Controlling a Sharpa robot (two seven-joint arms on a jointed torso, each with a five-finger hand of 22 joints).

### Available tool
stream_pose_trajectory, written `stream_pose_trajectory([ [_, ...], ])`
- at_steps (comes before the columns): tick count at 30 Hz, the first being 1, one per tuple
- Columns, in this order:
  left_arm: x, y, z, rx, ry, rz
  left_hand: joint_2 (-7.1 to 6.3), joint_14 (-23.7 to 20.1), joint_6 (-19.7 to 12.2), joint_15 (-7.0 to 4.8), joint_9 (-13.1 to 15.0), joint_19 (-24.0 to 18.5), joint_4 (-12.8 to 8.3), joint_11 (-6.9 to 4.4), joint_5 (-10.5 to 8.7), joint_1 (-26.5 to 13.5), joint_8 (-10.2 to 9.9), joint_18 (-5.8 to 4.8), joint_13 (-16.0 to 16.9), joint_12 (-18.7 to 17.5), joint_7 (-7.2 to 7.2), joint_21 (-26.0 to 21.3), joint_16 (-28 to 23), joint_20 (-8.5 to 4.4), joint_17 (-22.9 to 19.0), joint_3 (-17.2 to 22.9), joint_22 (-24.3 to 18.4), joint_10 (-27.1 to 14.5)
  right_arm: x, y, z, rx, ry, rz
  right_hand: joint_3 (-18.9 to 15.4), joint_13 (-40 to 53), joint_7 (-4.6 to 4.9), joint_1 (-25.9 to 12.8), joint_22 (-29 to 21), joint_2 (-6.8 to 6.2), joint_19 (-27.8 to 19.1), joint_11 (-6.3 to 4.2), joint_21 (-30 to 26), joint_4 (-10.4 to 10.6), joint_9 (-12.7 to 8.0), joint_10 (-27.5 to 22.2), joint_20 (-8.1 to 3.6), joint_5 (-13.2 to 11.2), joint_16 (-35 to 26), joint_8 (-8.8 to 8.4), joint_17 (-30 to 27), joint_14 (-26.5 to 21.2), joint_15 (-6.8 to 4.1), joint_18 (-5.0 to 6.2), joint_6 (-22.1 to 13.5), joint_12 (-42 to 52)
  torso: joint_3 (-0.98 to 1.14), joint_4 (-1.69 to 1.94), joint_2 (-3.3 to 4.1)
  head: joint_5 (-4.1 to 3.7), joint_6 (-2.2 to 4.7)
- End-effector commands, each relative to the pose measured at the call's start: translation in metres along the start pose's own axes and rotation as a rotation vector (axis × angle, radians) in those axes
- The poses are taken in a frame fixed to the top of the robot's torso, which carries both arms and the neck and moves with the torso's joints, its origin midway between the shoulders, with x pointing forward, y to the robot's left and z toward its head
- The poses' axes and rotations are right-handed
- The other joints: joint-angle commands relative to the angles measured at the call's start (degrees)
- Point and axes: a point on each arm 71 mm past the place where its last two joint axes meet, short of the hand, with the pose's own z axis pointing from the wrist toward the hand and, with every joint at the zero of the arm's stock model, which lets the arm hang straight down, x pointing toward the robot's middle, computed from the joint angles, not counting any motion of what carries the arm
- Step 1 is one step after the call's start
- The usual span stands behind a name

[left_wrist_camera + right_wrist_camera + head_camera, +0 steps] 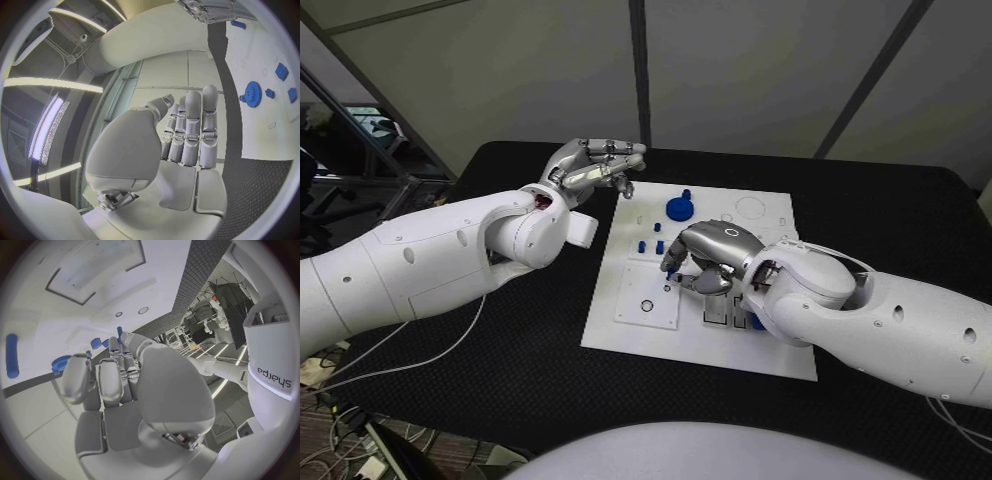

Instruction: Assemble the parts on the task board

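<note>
My left hand (593, 165) hangs above the bench (488, 340) just off the far left corner of the board (632, 335). Its fingers (194, 125) lie straight and side by side with nothing in them, as the left wrist view shows.

My right hand (708, 255) is down over the middle of the board, knuckles up, fingers (678, 262) curled downward toward the plate. From the right wrist view the fingers (103, 380) stand close together with blue parts just past their tips, but I cannot tell whether they hold any of them.

The blue gear (679, 208) stands on the far part of the board, between my two hands and apart from both. A few small blue pegs (651, 245) stand near the middle of the board, just beside my right fingers on the left. Another blue piece (756, 322) peeks out from under my right wrist. A small black ring (645, 305) lies on the near left part of the board.

In the left wrist view the gear (252, 93) sits on the board with small blue blocks (281, 71) near it. In the right wrist view a long blue bar (12, 355) lies on the board, well apart from my fingers.
</note>
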Motion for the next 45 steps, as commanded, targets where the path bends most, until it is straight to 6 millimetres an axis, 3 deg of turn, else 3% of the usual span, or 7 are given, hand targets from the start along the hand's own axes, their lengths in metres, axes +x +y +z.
stream_pose_trajectory([
  [1, 0.001, -0.002, 0.001, 0.011, 0.003, -0.004, 0.55, -0.4, -0.2, -0.07, -0.1, -0.3, -0.2, 0.06, 0.32, -0.1, 0.3, -0.61, 0.1, 0.2, 0.36, -0.3, -0.3, -0.06, -0.1, -0.3, -0.1, -0.4, 0.003, 0.002, 0.001, -0.015, 0.024, -0.009, 0.4, 0.1, 0.24, -0.4, 0.1, 0.01, 0.1, 0.04, 0.3, -0.1, 0.1, 0.2, 0.27, 0.0, 0.2, -0.17, 0.0, 1.8, -0.24, -0.4, 0.0, -0.2, 0.02, -0.04, 0.05, 0.15, 0.03],
  [34, 0.001, -0.002, 0.001, 0.007, 0.01, -0.007, 0.66, -0.4, -0.2, -0.05, -0.1, -0.3, -0.1, 0.07, 0.35, -0.1, 0.3, -0.62, 0.1, 0.3, 0.38, -0.4, -0.3, -0.04, -0.1, -0.3, -0.1, -0.5, 0.016, 0.001, 0.005, 0.002, 0.081, -0.052, 0.4, 0.1, 0.24, -0.6, 0.0, -0.02, 0.0, 0.04, 0.2, -0.1, 0.1, 0.2, 0.29, 0.1, 0.2, -0.18, -0.1, 1.7, -0.21, -0.37, 0.0, -0.2, -0.02, -0.08, -0.08, 0.46, -1.22],
  [45, 0.001, -0.002, 0.001, 0.006, 0.012, -0.007, 0.66, -0.4, -0.2, -0.05, -0.1, -0.3, -0.1, 0.07, 0.35, -0.1, 0.3, -0.62, 0.1, 0.3, 0.38, -0.4, -0.3, -0.04, -0.1, -0.3, -0.1, -0.5, 0.019, 0.002, 0.006, 0.007, 0.106, -0.06, 0.3, 0.2, 0.23, -0.8, -0.1, -0.01, -0.1, 0.04, 0.2, 0.0, 0.1, 0.2, 0.31, 0.0, 0.2, -0.18, -0.1, 1.7, -0.2, -0.34, 0.1, -0.2, -0.02, -0.11, -0.07, 0.46, -1.24],
])
